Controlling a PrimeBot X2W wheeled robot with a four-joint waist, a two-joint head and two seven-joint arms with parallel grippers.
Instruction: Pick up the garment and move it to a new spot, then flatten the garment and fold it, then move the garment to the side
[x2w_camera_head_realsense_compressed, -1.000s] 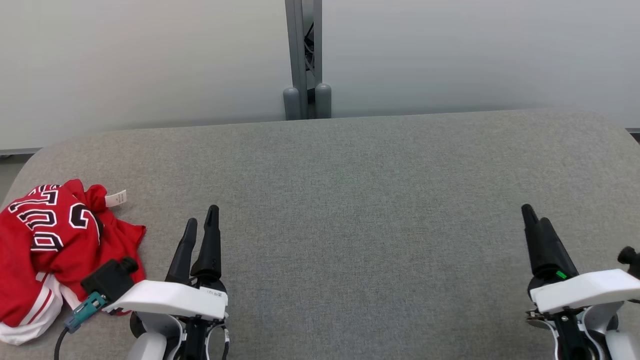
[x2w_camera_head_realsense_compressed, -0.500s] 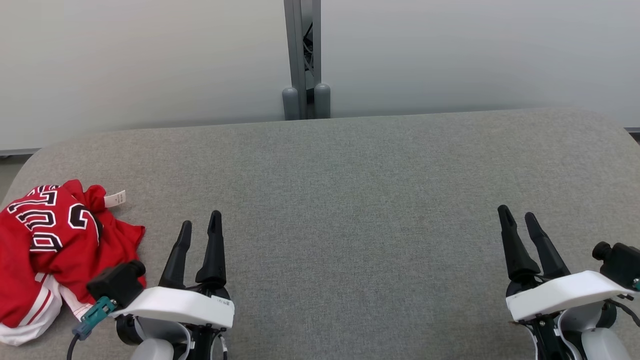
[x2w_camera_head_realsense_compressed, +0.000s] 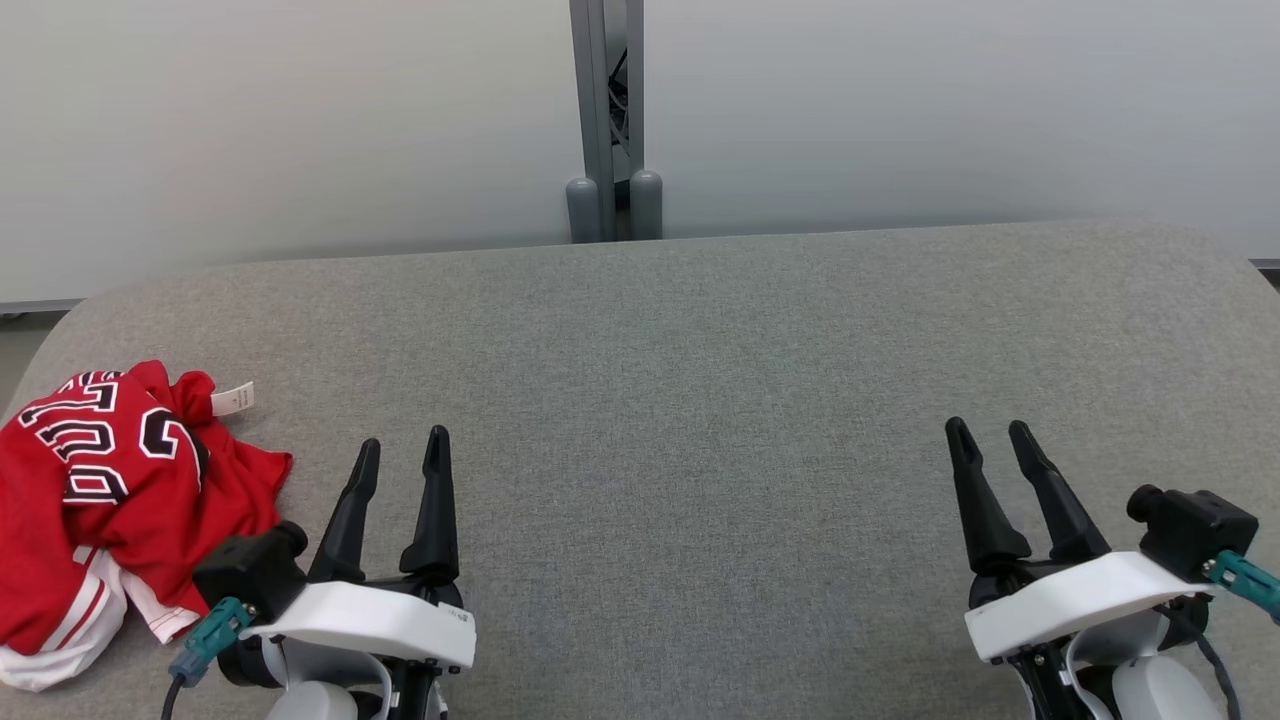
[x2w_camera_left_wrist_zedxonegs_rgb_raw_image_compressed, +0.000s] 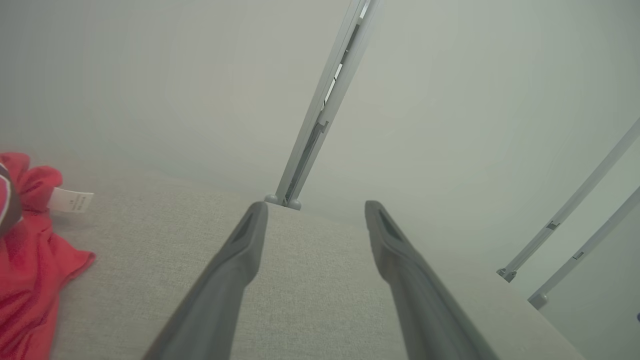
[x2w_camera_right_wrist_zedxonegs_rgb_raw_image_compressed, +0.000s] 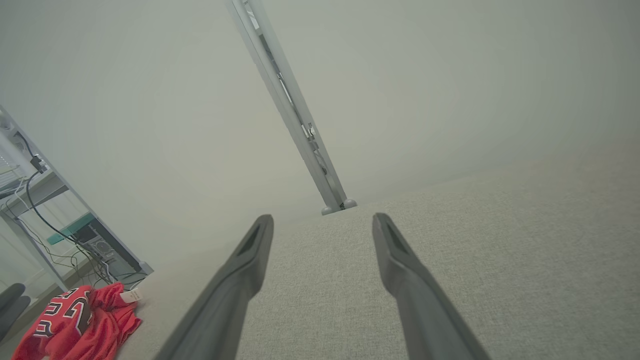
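A crumpled red jersey with black-and-white lettering, white trim and a white tag lies at the table's left edge; it also appears as the red jersey and the red jersey in the wrist views. My left gripper stands open just right of it, apart from the cloth, nothing between its fingers. The left gripper shows its fingers spread over bare fabric. My right gripper is open at the lower right, far from the jersey. The right gripper holds nothing.
The grey fabric-covered table has rounded corners and ends at a pale partition wall. A grey post with two round feet stands behind the far edge. A desk with cables is beyond the table's left end.
Both grippers have stayed open. The right arm has shifted left and lower in the head view; the left arm has drawn back slightly. The jersey has not moved.
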